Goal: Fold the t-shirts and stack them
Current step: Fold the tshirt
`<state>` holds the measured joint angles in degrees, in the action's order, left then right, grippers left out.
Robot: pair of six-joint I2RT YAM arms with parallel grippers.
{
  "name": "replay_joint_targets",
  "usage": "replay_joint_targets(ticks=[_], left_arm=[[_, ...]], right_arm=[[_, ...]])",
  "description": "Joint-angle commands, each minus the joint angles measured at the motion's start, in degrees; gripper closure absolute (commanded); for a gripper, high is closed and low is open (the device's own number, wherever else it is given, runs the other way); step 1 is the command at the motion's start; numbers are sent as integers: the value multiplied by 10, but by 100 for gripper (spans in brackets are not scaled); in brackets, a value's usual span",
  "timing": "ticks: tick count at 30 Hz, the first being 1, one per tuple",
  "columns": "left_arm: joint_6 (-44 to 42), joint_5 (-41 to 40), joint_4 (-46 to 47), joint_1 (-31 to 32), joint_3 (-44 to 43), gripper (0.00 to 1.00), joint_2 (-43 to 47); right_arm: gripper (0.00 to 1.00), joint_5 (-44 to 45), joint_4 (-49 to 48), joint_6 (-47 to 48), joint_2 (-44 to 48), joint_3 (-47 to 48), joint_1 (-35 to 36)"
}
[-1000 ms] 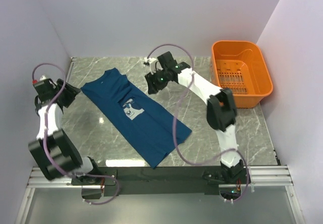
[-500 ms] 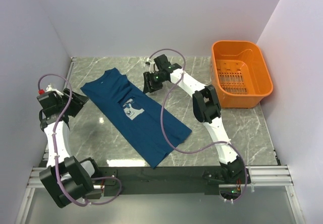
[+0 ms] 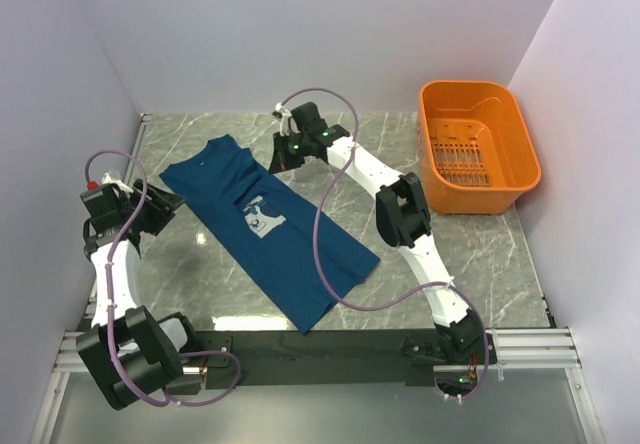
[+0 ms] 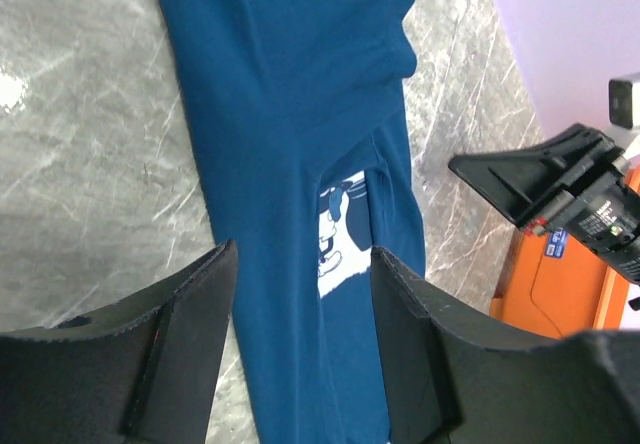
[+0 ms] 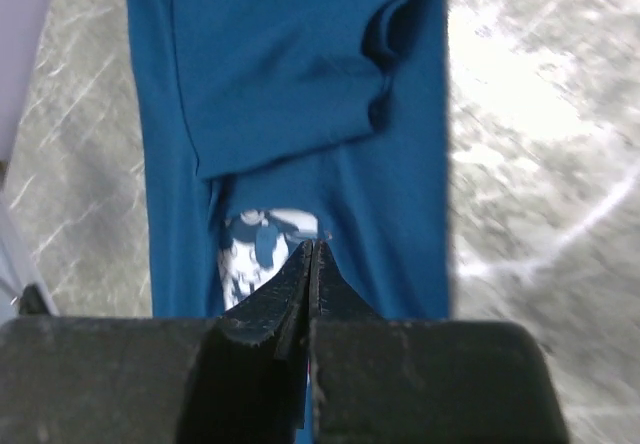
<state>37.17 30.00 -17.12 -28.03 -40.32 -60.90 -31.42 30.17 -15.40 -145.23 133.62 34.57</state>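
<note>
We see our right gripper (image 5: 310,249) with its two dark fingers pressed together, no gap between them, the tips over the pale print (image 5: 248,256) on a navy t-shirt (image 5: 290,84). The shirt lies as a long strip on the grey marbled table (image 5: 540,164) — a folded flap covers the print's top edge.

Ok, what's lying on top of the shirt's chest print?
The sides of the t-shirt are folded in over the print, so only a pale strip of the cartoon shows. The rest is covered by blue fabric.
</note>
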Motion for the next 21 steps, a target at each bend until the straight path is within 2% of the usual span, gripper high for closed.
replay_joint_targets(ticks=[1, 4, 21], left_arm=[[4, 16, 8, 3, 8, 39, 22], [7, 18, 6, 3, 14, 39, 29], [19, 23, 3, 10, 17, 39, 42]], right_arm=[[100, 77, -2, -23, -33, 27, 24], [100, 128, 12, -23, -41, 35, 30], [100, 288, 92, 1, -65, 54, 52]])
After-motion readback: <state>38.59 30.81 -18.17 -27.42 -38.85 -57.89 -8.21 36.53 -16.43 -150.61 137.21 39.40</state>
